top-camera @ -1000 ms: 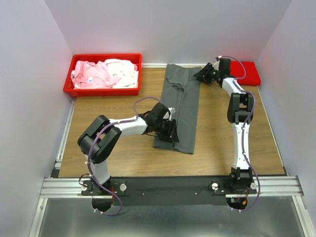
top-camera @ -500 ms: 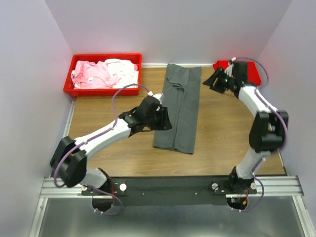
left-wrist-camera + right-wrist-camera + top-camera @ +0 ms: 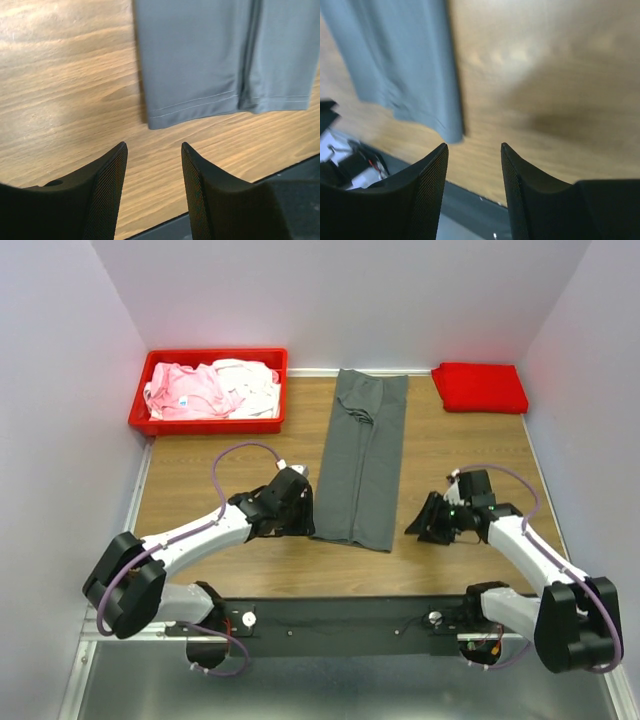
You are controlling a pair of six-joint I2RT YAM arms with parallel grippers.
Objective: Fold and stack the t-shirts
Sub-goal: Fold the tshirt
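A dark grey t-shirt (image 3: 362, 455) lies folded into a long strip down the middle of the wooden table, its hem nearest the arms. The same dark grey t-shirt (image 3: 210, 55) fills the top of the left wrist view, and its hem corner (image 3: 451, 131) shows in the right wrist view. My left gripper (image 3: 305, 515) is open beside the shirt's near left corner, holding nothing. Open and empty too, my right gripper (image 3: 418, 525) hovers just right of the near right corner. A folded bright red t-shirt (image 3: 480, 387) rests at the back right.
A red plastic bin (image 3: 208, 422) at the back left holds pink and white shirts (image 3: 210, 388). Purple-grey walls close in the table on three sides. The black rail with both arm bases (image 3: 340, 620) runs along the near edge.
My right arm has swung from the back right, near the red shirt, down to the grey shirt's near right corner. My left gripper has drawn back left off the shirt's hem.
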